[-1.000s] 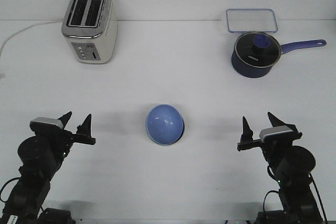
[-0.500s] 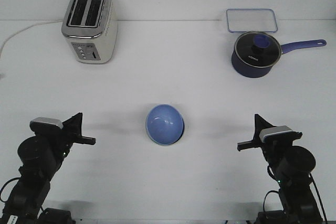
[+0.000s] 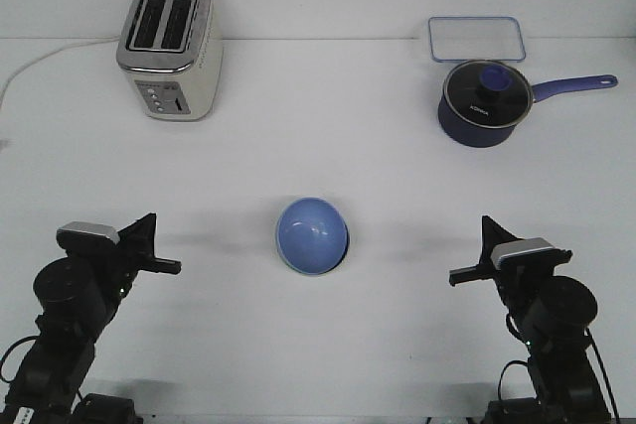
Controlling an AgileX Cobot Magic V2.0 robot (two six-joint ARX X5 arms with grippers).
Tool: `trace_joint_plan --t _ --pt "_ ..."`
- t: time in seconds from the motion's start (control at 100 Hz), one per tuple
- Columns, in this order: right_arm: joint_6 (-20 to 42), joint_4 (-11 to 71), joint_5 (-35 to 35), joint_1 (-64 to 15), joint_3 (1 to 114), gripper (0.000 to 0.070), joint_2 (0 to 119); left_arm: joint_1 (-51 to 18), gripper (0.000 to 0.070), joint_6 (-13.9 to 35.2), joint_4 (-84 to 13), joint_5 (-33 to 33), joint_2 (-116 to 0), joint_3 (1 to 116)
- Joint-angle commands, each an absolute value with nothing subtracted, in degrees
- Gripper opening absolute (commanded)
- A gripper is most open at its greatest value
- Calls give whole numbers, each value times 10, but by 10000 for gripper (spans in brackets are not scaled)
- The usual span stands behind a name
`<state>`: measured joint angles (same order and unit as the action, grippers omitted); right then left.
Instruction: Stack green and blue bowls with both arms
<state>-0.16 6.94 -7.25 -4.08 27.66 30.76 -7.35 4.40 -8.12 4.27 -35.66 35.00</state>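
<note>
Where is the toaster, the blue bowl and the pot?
toaster (image 3: 169,47), front view, on its top by the slots.
blue bowl (image 3: 312,234), front view, on its inside middle.
pot (image 3: 484,98), front view, on its glass lid.

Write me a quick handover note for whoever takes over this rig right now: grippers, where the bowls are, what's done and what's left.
Left gripper: shut, empty, parked low at the table's near left.
Right gripper: shut, empty, parked low at the near right.
Bowls: the blue bowl sits at the table's centre, between the two arms. A thin dark rim shows around its lower right edge, so it appears to be nested in the green bowl.
Done: the stack looks complete, and neither gripper touches it.
Left: probably nothing; just confirm the blue bowl is seated level.
Also on the table, all at the far side: toaster, saucepan, clear container.
</note>
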Motion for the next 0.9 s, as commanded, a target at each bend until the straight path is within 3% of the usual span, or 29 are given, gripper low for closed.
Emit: trace_joint_plan --t 0.0,0.67,0.89 --pt "2 60 -70 -42 277 1 308 -75 10 41 -75 43 -359 355" --pt "2 60 -70 -41 277 1 308 -74 10 37 -69 42 -359 355" --pt "2 60 -70 -42 277 1 308 -74 10 30 -7 34 -316 315"
